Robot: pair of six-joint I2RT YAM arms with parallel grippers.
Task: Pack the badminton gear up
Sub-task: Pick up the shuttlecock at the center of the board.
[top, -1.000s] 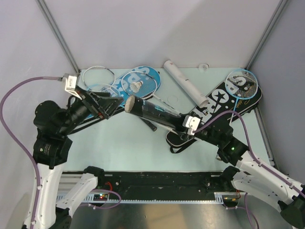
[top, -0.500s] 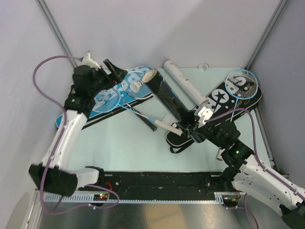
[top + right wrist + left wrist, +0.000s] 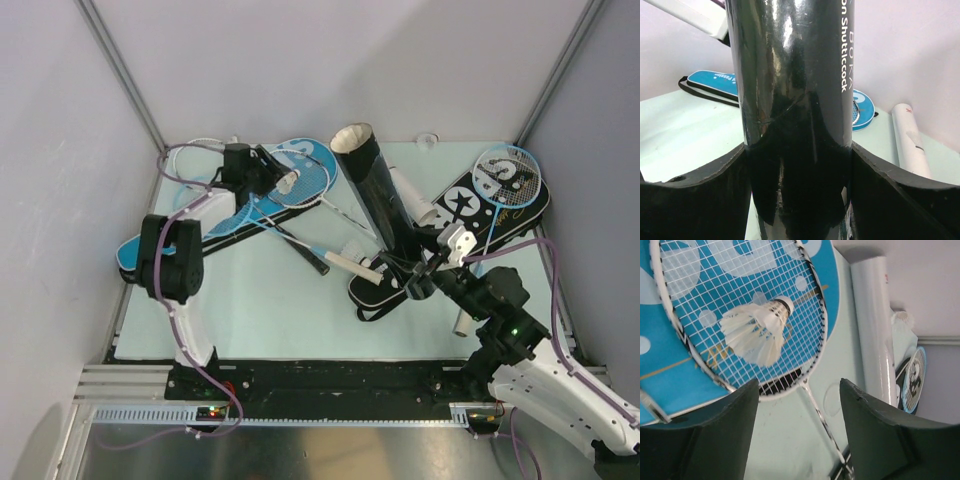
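A white feather shuttlecock (image 3: 757, 332) lies on the strings of a white-headed racket (image 3: 700, 290) that rests on a blue cover (image 3: 225, 205). My left gripper (image 3: 797, 385) hovers open just short of the shuttlecock (image 3: 290, 180), with only the racket shaft and table between its fingers. My right gripper (image 3: 797, 150) is shut on a black shuttle tube (image 3: 795, 75). That tube (image 3: 380, 200) stands tilted, its open mouth up and toward the back. A white tube (image 3: 412, 205) lies behind it. A light-blue racket (image 3: 510, 175) lies on a black cover (image 3: 465, 210) at the right.
Another white racket head (image 3: 200, 160) lies at the back left corner. A racket handle (image 3: 345, 263) lies mid-table beside the black cover's near end. A small white cap (image 3: 430, 140) sits at the back edge. Walls close in on the table's left, back and right.
My left arm has swung to the back left, over the shuttlecock, and its jaws have narrowed somewhat. My right gripper has tipped the black tube from a shallow tilt to a steeper one.
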